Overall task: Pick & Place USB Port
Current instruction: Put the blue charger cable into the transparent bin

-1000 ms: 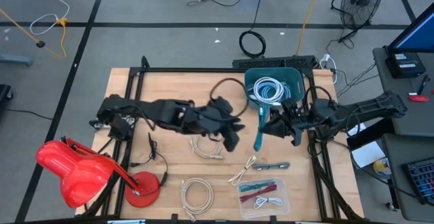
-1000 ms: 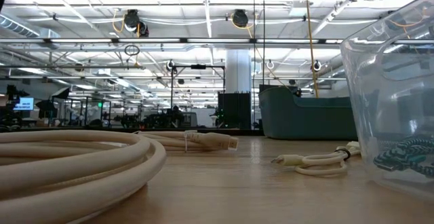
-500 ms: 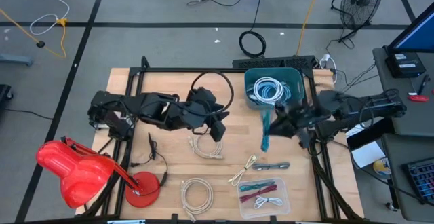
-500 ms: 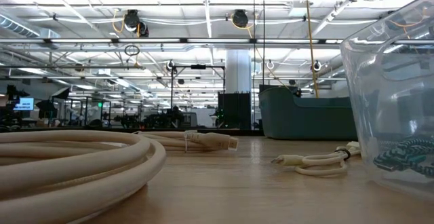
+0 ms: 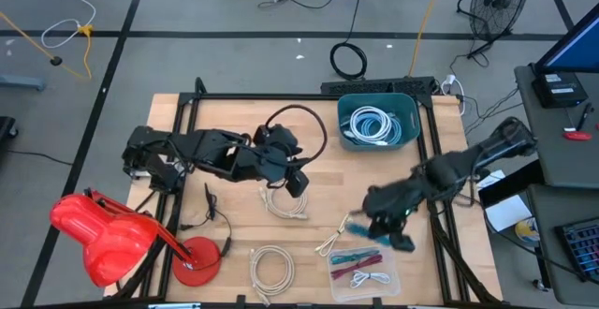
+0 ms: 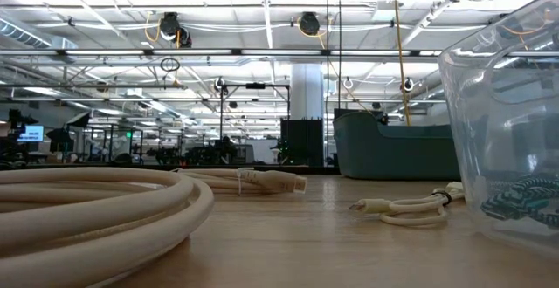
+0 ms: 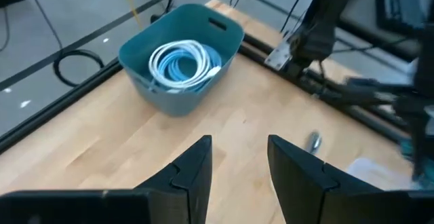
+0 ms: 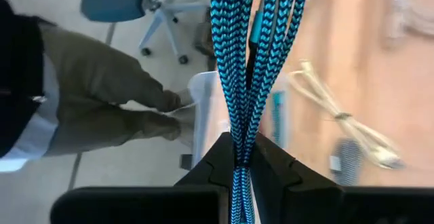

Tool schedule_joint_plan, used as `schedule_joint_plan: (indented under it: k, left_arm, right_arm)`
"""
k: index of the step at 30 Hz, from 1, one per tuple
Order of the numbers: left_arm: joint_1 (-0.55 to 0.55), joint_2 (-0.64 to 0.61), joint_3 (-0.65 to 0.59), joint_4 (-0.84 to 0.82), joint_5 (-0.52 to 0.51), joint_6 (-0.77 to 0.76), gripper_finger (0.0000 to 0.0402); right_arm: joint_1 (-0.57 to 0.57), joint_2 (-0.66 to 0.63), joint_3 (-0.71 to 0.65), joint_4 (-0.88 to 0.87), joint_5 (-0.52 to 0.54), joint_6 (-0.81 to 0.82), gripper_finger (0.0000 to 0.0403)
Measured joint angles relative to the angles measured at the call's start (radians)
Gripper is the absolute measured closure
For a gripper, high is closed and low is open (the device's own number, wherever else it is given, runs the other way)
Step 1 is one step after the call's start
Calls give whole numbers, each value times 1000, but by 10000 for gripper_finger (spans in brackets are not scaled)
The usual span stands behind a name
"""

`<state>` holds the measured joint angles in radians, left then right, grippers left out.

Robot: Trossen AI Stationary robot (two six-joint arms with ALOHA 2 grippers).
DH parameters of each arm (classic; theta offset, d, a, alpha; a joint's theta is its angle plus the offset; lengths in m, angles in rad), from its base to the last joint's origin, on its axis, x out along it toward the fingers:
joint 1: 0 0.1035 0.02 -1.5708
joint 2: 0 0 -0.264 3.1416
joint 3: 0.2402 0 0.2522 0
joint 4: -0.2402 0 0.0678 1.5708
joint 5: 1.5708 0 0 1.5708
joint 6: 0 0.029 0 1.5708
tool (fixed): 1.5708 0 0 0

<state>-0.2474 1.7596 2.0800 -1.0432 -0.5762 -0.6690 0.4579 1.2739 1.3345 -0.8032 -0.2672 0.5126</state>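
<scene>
Right gripper (image 5: 401, 241) is down at the near right of the counter (image 5: 225, 197), jaws pinched on the blue braided cable (image 8: 254, 54). In the right wrist view the folded strands run straight out between the fingertips, so I've got the bundle mid-loop, not by a plug. The cable hangs over the clear container (image 5: 363, 264), which already has a few coloured cables in it.

My read on handling: light, limp, no stiffness to steer it by. The woven jacket should give decent friction, so slip risk looks low, but the free ends will swing and can drape over the container rim. Pinching the folded middle is the right spot; the connector ends are the only parts I'd avoid squeezing.

Beige cable coil (image 5: 271, 270) and a loose beige cable (image 5: 335, 236) lie near the container, so snag risk on the way down.

Farther in, left gripper (image 5: 298, 182) hovers mid-counter, jaws spread and empty; beige network cable (image 5: 284, 204) lies just beside it.

At the far edge, teal bin (image 5: 377, 120) holds a white cable coil (image 7: 182, 62).
</scene>
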Motion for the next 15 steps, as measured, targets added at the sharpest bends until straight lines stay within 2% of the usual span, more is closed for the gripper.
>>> schedule_joint_plan:
  k: [9, 15]
  left_arm:
    - [0, 0, 0, -198, 10, 1, 256]
    - [-8, 0, 0, -255, 4, 21, 256]
  right_arm:
    - [127, 155, 0, 224, 5, 172, 384]
    - [185, 255, 0, 195, 5, 211, 384]
